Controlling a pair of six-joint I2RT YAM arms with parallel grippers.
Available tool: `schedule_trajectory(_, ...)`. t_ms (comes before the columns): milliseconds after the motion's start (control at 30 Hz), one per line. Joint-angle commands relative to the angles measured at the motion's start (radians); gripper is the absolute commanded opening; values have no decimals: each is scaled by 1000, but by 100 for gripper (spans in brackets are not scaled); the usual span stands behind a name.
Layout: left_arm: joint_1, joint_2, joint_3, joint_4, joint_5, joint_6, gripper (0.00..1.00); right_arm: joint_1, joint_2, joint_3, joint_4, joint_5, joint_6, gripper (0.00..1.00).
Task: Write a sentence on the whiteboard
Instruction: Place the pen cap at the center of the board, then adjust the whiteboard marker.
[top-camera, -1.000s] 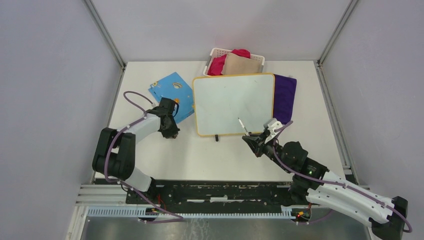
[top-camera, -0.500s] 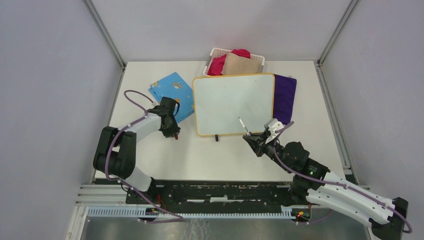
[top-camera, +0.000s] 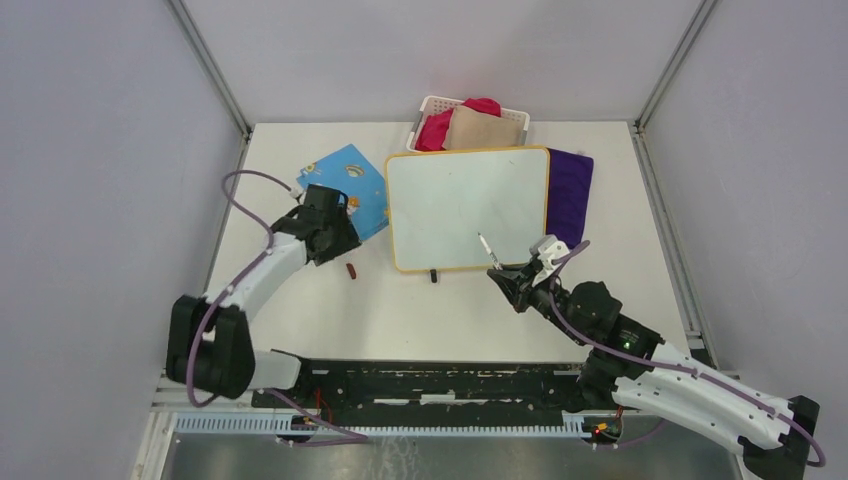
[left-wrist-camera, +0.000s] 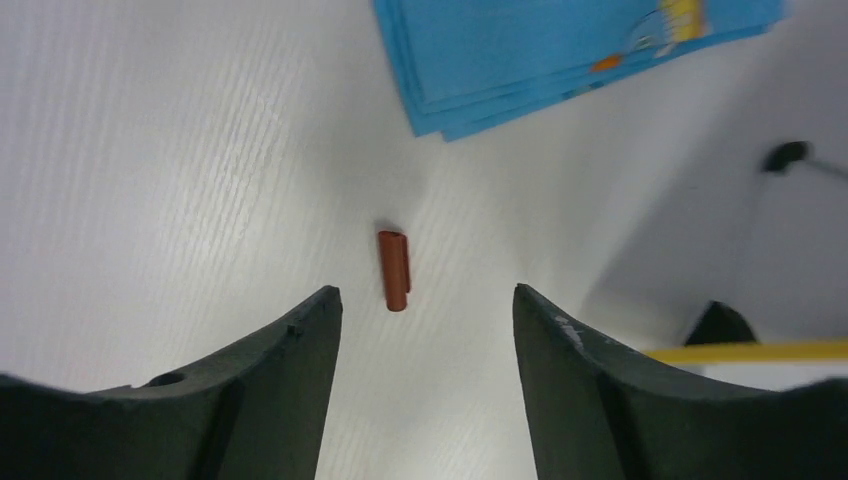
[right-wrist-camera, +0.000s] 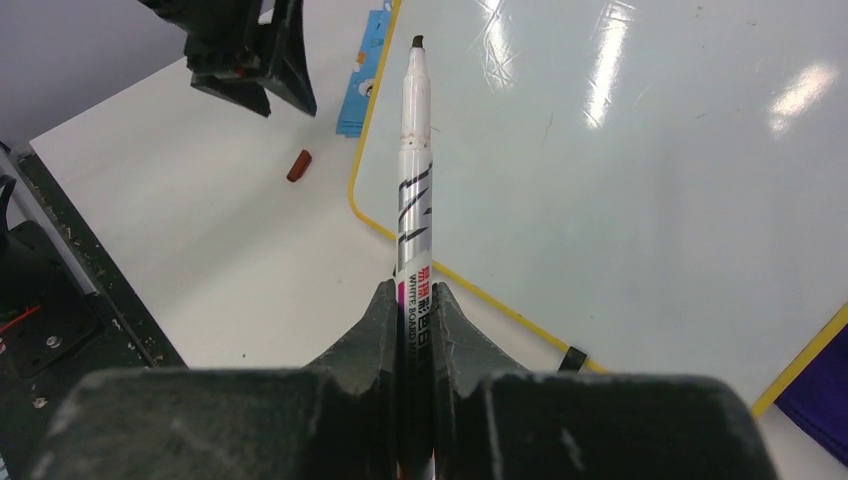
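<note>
A large white whiteboard (top-camera: 460, 195) with a yellow-orange frame lies flat at the middle of the white table (top-camera: 400, 310). The right gripper (right-wrist-camera: 415, 295) is clamped on a white marker pen (right-wrist-camera: 414, 190), its bare tip over the board's near part. The left gripper (left-wrist-camera: 428, 300), fingers apart, hovers above a small red-brown cap (left-wrist-camera: 394, 270).
</note>
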Motion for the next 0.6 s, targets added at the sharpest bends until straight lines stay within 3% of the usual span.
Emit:
schedule_trajectory(0,2,-276,107,4,-25,18,74,0,5,98,-21,0,-48,0)
schedule_trajectory(100,1,-428,89,108,18,84,98,-1,15,128,-63,5,-88,0)
schedule_trajectory(267,0,-541,39,336,113,78,100,-1,36,141,-72,34,-127,0)
schedule_trajectory(433,-19,-500,54,487,162,50,100,0,75,163,-71,60,-150,0)
schedule_trajectory(500,-80,-455,99,458,108,119,100,-1,83,161,-56,65,-154,0)
schedule_trajectory(567,-207,-439,125,454,-45,210,100,0,89,155,-33,67,-164,0)
